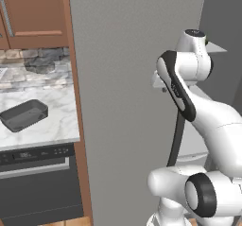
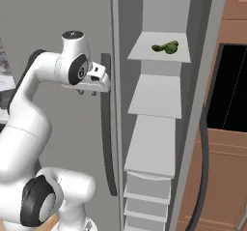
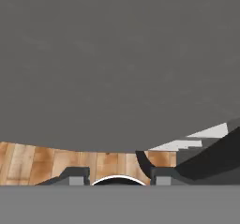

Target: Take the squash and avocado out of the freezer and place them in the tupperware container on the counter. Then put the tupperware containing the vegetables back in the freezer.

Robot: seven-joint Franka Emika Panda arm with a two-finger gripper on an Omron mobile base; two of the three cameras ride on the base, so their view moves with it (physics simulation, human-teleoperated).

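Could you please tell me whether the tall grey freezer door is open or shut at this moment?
Open: the broad flat grey freezer door is swung aside, exposing pale grey inner shelves, one carrying small green vegetables.

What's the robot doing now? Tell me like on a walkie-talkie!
Gripper beside the freezer door handle, grip unclear. Green vegetables on top shelf. Tupperware container waiting on counter.

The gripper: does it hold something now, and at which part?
Nothing is held. The gripper is beside the freezer's dark handle, and its jaws stand apart with only floor visible between them.
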